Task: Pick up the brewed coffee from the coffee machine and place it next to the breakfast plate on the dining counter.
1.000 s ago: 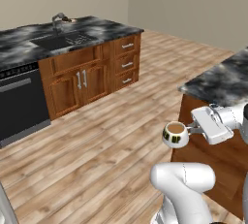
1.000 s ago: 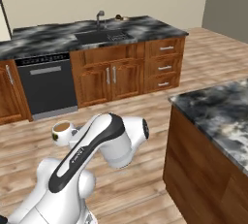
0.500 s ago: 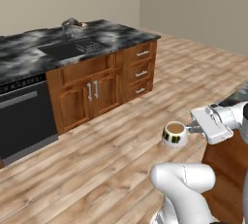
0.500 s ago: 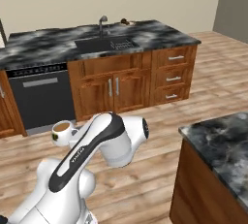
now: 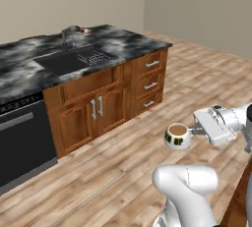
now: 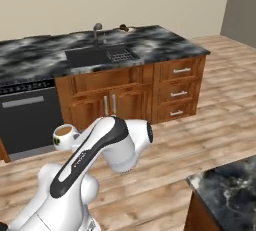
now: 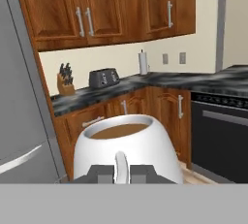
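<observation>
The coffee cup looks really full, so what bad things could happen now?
1. The brewed coffee is held out in the air over the wood floor, so if the fingers lose their grip on the handle, it would probably fall and spill.
2. The brown liquid sits near the rim, so a tilt or jolt might slosh it out.
3. If the dining counter edge gets close, the cup could bump it.
</observation>
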You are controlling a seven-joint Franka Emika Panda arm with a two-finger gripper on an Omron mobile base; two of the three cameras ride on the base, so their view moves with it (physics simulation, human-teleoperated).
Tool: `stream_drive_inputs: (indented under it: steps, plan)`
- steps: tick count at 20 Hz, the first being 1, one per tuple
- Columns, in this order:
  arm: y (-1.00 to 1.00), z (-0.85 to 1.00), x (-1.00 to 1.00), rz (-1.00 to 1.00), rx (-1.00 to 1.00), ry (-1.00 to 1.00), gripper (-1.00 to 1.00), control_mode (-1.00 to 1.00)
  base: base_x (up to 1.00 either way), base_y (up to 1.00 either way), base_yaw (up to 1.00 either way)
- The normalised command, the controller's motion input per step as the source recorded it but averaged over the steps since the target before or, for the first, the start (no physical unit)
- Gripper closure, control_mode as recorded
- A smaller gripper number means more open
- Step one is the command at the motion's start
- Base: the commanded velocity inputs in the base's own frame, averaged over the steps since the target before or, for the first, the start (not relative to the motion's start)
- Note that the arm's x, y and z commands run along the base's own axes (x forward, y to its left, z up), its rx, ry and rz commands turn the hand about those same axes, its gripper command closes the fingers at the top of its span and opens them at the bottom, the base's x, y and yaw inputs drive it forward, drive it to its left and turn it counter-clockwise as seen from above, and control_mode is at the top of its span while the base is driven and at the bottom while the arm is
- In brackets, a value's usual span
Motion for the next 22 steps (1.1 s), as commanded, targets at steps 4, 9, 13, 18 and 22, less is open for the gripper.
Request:
stream_drive_inputs:
  steps: [4,9,13,18,22]
  plan:
    - [0.0,0.0,0.0,0.0,0.0,0.0,1.0,1.0,1.0,-0.16,-0.15]
    - [0.0,0.0,0.0,0.0,0.0,0.0,1.0,1.0,1.0,-0.21,-0.24]
    - [0.0,0.0,0.0,0.0,0.0,0.0,1.0,1.0,1.0,-0.21,-0.28]
    - [0.0,0.0,0.0,0.0,0.0,0.0,1.0,1.0,1.0,-0.16,-0.29]
    - [0.0,0.0,0.0,0.0,0.0,0.0,1.0,1.0,1.0,-0.03,-0.3]
